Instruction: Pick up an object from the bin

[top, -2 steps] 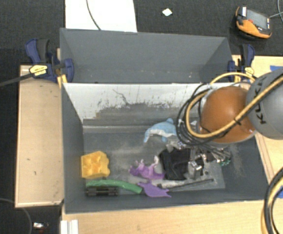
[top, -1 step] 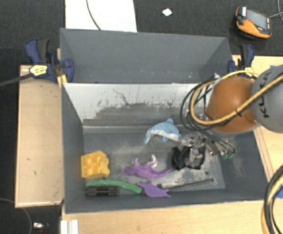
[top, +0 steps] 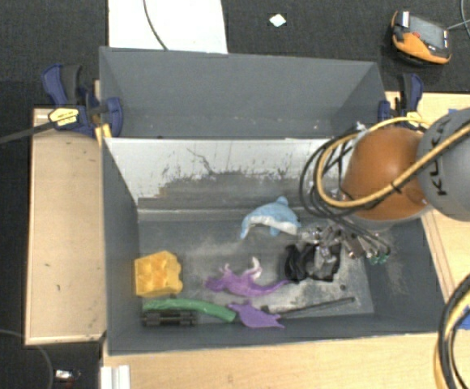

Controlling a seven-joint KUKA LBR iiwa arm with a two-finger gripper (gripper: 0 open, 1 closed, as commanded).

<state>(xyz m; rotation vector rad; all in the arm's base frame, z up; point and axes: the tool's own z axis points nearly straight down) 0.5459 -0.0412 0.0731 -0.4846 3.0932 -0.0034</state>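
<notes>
Far left of my gripper lay yellow block. Nearer left: purple lizard toy; up-left, pale blue dolphin. Right under it sat black lump, prob. my pick. Open or closed: couldn't tell. Best, imo: drop straight, centred on lump, clear of lizard.

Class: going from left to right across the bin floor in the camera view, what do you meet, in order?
Yellow block → purple toy figure → gripper
</notes>
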